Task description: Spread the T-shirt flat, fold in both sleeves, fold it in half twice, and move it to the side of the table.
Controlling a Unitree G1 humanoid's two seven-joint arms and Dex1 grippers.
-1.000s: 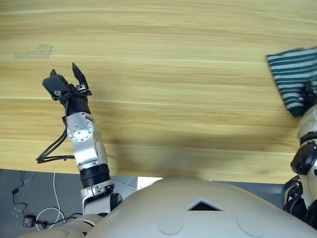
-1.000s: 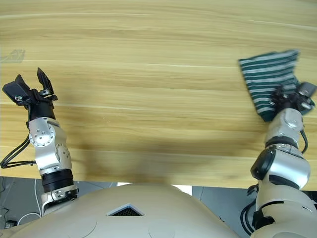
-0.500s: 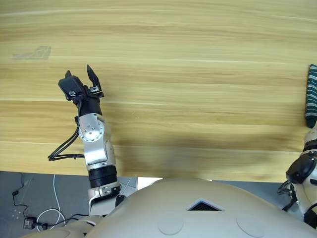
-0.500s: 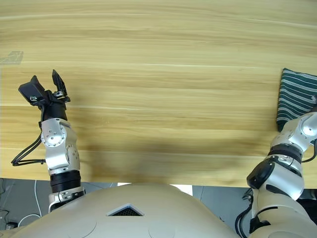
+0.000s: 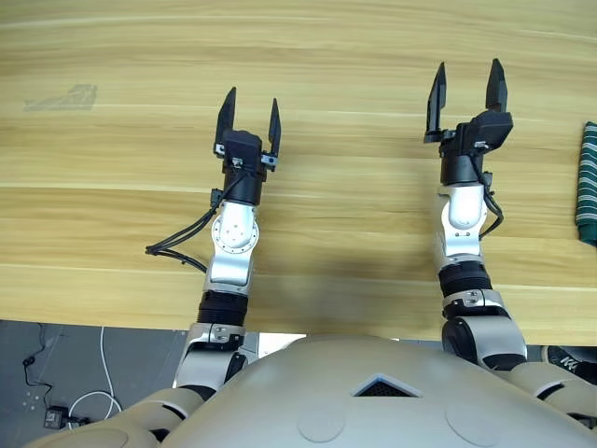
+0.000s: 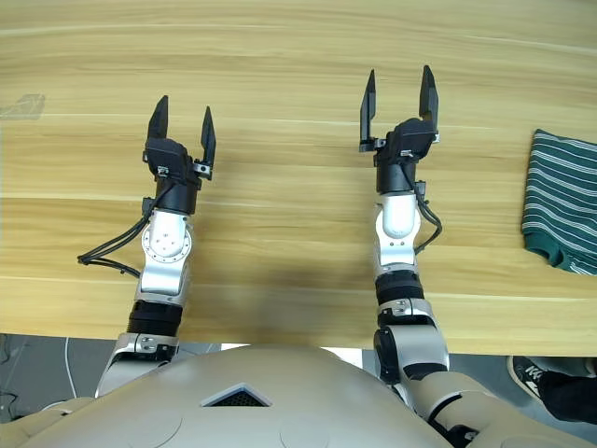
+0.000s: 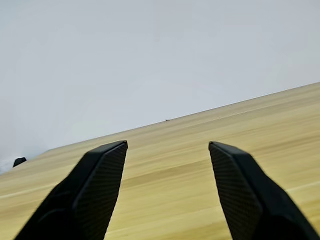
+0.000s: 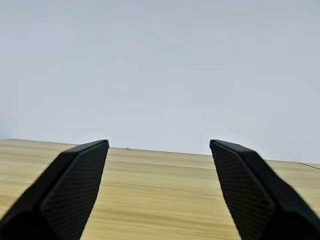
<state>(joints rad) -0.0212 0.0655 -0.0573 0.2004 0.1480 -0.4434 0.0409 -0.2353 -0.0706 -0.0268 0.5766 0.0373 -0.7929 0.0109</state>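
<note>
The wide light-wood desk with long grain lines (image 5: 326,56) runs across the whole scene in front of the robot. In the right wrist view its far edge meets a plain pale wall (image 8: 160,70).

The dark green T-shirt with thin white stripes (image 6: 562,213) lies folded into a compact bundle on the desk at the robot's far right, near the front edge. It rests flat, well apart from both arms, and nothing touches it.

Both silver forearms reach forward over the front part of the desk, roughly parallel. The left gripper (image 5: 253,98) is over the middle-left of the desk. The right gripper (image 5: 466,70) is over the middle-right and a little farther forward than the left. It stands between the left gripper and the T-shirt.

On each gripper the two black pointed fingers stand spread apart with bare desk showing between them, and they hold nothing. The left wrist view shows its textured fingers (image 7: 100,190) parted, and the right wrist view shows its fingers (image 8: 245,190) parted as well.

A faint greyish patch (image 5: 65,96) marks the desk at the far left. A black cable loop (image 5: 177,252) hangs beside the left forearm.
</note>
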